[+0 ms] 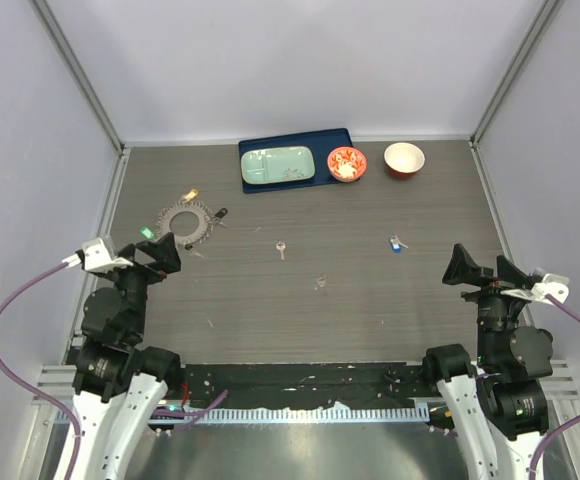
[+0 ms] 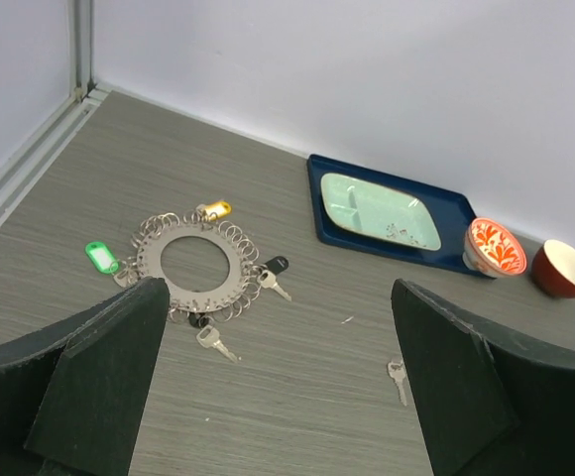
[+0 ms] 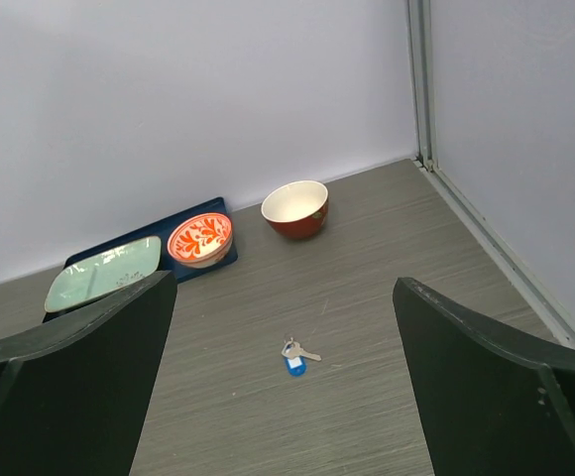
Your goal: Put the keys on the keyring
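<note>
The keyring (image 2: 240, 273) is dull grey metal, the red bowl (image 2: 565, 270) glossy, the table (image 2: 317, 416) matt wood-grain.

left tool (image 2: 278, 288): fingers (image 2: 99, 387) running off bottom edge
right tool (image 3: 284, 282): fingers (image 3: 79, 377) running off bottom edge, covering part of blue tray (image 3: 216, 208)
speck (image 1: 320, 283): lying on counter (image 1: 370, 320), reading too small to identify
bits (image 2: 399, 231) on green plate (image 2: 367, 203): showing too small to tell

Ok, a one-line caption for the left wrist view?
Open left fingers frame the keyring, keys around it, one loose key nearer right; tray, patterned bowl, red bowl behind.
</note>
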Available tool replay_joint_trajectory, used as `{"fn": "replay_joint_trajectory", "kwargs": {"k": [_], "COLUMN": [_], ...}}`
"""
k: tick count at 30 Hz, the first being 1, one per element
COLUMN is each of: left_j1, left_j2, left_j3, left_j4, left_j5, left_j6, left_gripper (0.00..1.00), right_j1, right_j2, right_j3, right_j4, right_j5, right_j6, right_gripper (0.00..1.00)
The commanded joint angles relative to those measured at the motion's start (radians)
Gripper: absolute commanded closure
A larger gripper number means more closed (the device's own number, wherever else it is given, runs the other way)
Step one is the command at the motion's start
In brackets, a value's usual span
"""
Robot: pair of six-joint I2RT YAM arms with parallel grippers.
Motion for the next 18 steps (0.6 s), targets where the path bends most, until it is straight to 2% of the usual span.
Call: {"fn": "replay_joint_trajectory", "kwargs": {"k": [1,11,14,18], "left_j1": [0.012,0.012,0.012,0.011], "left_j2": [0.067,0.222,0.301,0.503], "left_j3": [0.008,0.031,0.059,0.089], "left_j4": [0.044,0.007,-0.034,-0.047], "left_j5": [0.022,-0.005,-0.014,0.002], "left_j6": [0.012,-0.058,-0.141,-0.3], "left_gripper": [0.0,0.0,0.0,0.0], "right_j1": [0.011,0.041,0.052,0.069], "right_j2": [-0.003,-0.003,-0.003,-0.003], "right_j3": [0.014,0.016,0.017,0.021], "right_j4": [0.006,-0.001,-0.006,-0.006], "right_j5": [0.009,0.018,0.023,0.023], "right_j6": [0.014,0.015,0.018,0.022], "right_gripper": [0.02,0.02,0.02,0.02]}}
